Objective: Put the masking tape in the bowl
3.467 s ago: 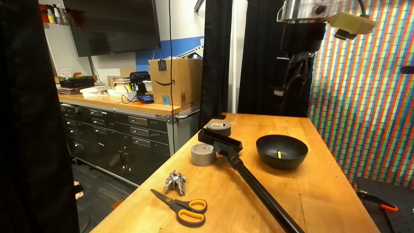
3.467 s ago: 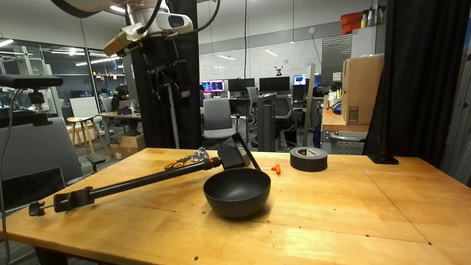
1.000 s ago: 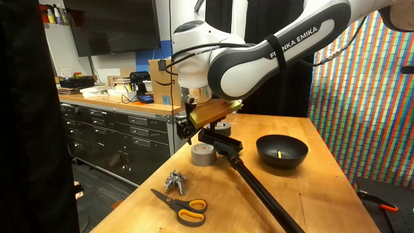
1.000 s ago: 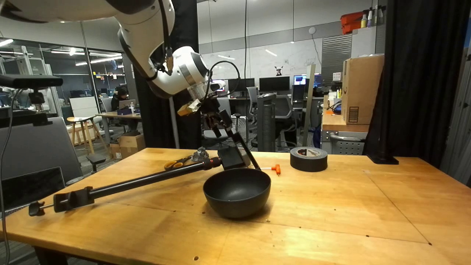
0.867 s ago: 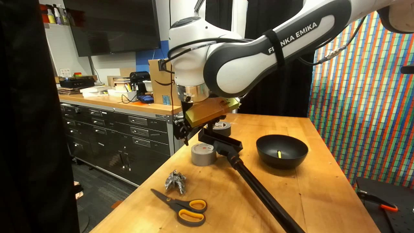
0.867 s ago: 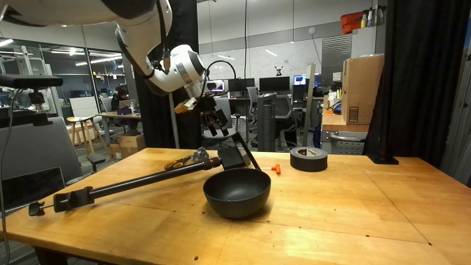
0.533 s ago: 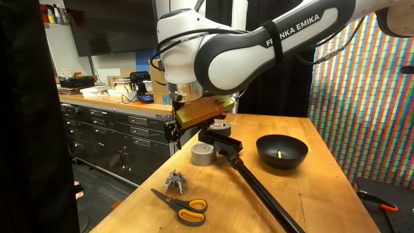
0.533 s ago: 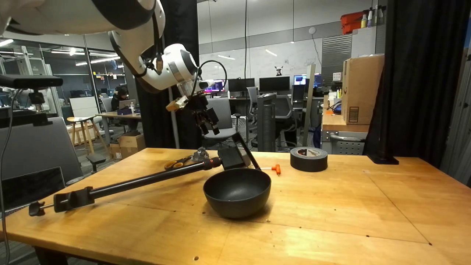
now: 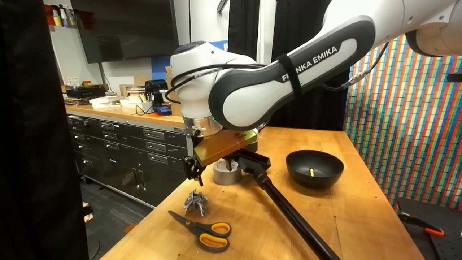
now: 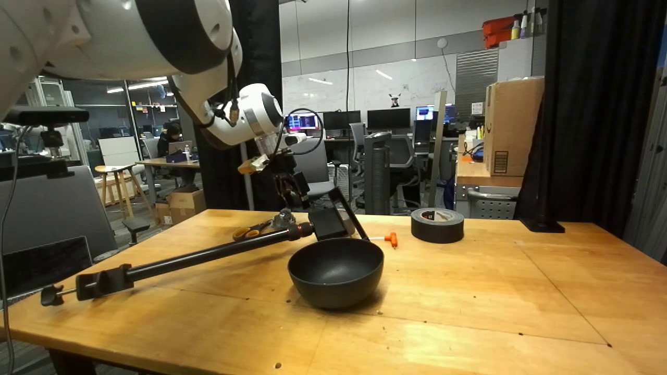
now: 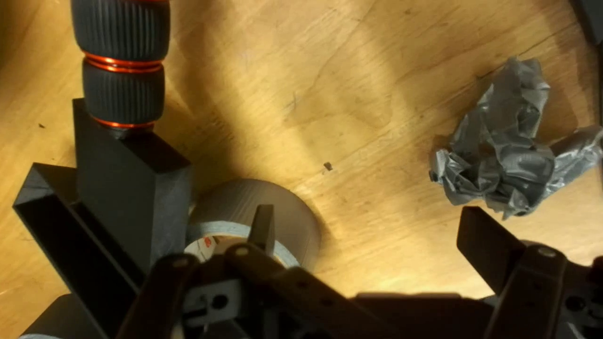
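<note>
Bringing the fingers (image 11: 490,247) lower than before — parted, grasping nothing — leaving the grey duct tape roll (image 9: 226,178) on the desk (image 9: 260,224) beside the black bracket (image 11: 127,188). Probably needing a sideways shift to straddle the roll, clearing the bracket.

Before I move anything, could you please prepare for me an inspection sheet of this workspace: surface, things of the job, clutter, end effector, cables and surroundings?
Surface: wooden table, with seams and small dark marks.
Job's things: tape on the table, outside the bowl; bowl upright, a yellow spot inside, nature unclear.
Clutter: pole, its head beside the tape; scissors; crumpled scrap; dark roll; orange-handled tool.
Grippers: end effector open, nothing held; in the wrist view one jaw overlaps the tape, contact unclear.
Cables: black cable along the arm.
Surroundings: curtain; box on a workbench; person seated in the background.
</note>
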### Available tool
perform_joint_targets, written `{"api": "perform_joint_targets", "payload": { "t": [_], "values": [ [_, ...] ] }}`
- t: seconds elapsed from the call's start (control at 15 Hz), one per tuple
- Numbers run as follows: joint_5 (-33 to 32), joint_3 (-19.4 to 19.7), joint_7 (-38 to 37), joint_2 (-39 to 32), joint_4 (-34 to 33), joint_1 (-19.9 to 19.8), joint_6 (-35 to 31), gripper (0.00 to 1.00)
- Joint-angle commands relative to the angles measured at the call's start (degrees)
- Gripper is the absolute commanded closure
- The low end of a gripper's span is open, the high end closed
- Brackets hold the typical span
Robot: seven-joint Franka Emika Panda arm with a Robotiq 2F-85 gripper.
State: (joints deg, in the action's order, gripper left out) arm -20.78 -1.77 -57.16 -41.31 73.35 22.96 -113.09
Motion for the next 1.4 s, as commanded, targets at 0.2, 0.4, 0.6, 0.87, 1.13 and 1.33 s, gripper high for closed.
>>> {"api": "perform_joint_targets", "payload": {
  "t": [0.2, 0.4, 0.6, 0.87, 1.13, 1.33],
  "values": [
    [-0.06, 2.72, 4.16, -3.26, -1.77, -1.5, -2.86, 0.0],
    [-0.27, 3.75, 6.53, -3.2, -1.19, -2.48, -4.0, 0.0],
    [-0.49, 4.39, 8.13, -3.25, -1.2, -2.89, -4.31, 0.0],
    [-0.05, 4.52, 9.82, -3.52, -1.33, -3.35, -4.23, 0.0],
    [0.92, 4.1, 10.77, -3.91, -1.5, -3.62, -3.93, 0.0],
    [2.3, 3.49, 10.98, -4.09, -1.7, -3.93, -3.19, 0.0]
  ]
}}
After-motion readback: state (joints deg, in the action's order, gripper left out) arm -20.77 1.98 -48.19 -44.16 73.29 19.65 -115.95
